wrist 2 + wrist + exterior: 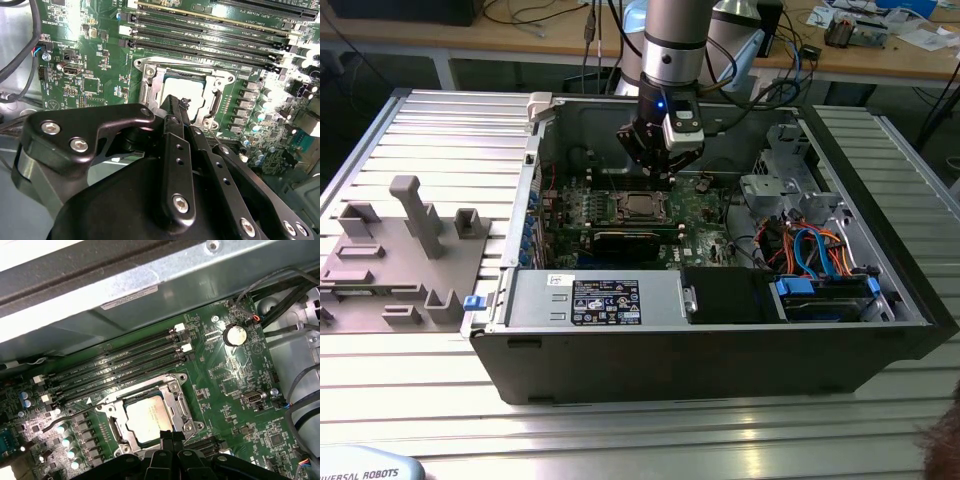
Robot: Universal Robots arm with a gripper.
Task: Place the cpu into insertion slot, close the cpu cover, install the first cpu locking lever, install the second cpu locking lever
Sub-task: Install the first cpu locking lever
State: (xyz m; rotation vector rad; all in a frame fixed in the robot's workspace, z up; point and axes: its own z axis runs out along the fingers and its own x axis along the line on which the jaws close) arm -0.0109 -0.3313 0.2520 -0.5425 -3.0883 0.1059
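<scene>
1. In both wrist views the gripper [176, 107] [167, 436] is hanging close over the socket area. Its two black fingers are drawn together tip to tip, and nothing is showing between them. The tips are sitting over one edge of the chip. Whether they are touching it cannot be told.
2. The cpu [147, 417] is lying flat and square in the insertion slot [111, 410]. Its dull silver-grey top is facing up and catching a soft glare.
3. The cpu cover [176, 399] is lying down around the chip. Its square window is framing the metal top, and its silver frame is resting on the slot's rim.
4. Judgement: placement is looking complete and the cover is looking closed, so the lever stage is the step in hand. A thin dark wire lever [75, 413] is standing out to one side of the slot, apparently unlatched.
5. Judgement: this stage is calling for a narrow, closed fingertip set accurately against a thin wire. The push has to keep clear of the chip and the nearby capacitors.
6. Beyond the slot, the long memory slots [120, 365] are running in parallel across the green circuit board [225, 385]. Farther off, the grey case wall [150, 305] is closing the scene.
</scene>
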